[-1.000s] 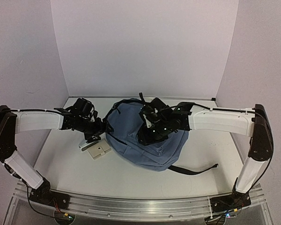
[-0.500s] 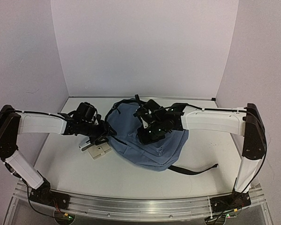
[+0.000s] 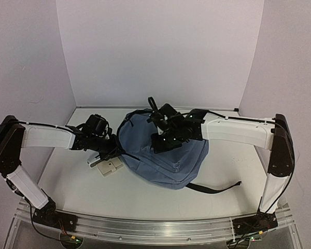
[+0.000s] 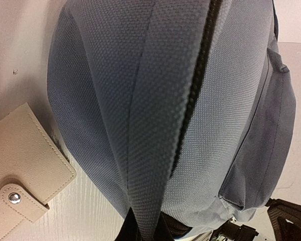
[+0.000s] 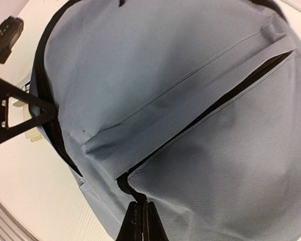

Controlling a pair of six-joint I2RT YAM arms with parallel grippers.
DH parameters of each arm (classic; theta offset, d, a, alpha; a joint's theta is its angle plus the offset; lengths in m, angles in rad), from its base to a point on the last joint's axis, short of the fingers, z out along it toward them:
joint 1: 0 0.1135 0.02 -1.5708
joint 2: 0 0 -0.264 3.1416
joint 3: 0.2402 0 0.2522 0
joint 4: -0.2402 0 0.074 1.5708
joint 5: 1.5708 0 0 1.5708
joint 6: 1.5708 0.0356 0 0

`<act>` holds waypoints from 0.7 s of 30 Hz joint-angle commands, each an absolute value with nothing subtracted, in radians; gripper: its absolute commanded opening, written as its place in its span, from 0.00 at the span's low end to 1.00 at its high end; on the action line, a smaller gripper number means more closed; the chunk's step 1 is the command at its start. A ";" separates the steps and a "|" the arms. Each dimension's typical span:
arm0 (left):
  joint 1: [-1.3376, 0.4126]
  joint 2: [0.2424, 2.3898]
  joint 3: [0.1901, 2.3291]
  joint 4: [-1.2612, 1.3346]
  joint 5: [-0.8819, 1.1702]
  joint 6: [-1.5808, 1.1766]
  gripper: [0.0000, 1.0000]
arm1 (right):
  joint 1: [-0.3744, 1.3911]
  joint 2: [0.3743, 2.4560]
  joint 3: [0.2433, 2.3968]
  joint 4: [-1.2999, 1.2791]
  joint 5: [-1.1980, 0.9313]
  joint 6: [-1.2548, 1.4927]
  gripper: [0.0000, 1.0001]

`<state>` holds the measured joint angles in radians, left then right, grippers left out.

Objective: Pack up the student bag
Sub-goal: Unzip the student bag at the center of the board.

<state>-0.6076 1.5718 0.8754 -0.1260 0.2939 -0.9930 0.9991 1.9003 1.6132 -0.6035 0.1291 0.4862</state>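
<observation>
Location: student bag flat at middle of surface. Left fingers pinched shut on fabric fold beside main zipper. Right fingers pinched shut at front-pocket zipper end. Risks: thin pinch slips under pull; soft bag drags onto wallet.

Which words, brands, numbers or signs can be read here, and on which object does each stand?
No text can be read in any view.
The student bag shows plain grey-blue fabric and black zippers, no logo or label.
The beige wallet beside it bears only a silvery snap, no print.
</observation>
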 commanded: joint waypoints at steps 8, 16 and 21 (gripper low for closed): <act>-0.606 1.550 0.864 -0.172 0.226 -0.956 0.00 | 0.904 1.918 1.663 -0.604 0.297 0.449 0.00; -0.606 1.540 0.851 -0.180 0.216 -0.961 0.00 | 0.805 1.964 1.681 -0.573 0.295 0.406 0.00; -0.606 1.519 0.831 -0.196 0.210 -0.963 0.00 | 0.752 1.965 1.717 -0.568 0.348 0.379 0.00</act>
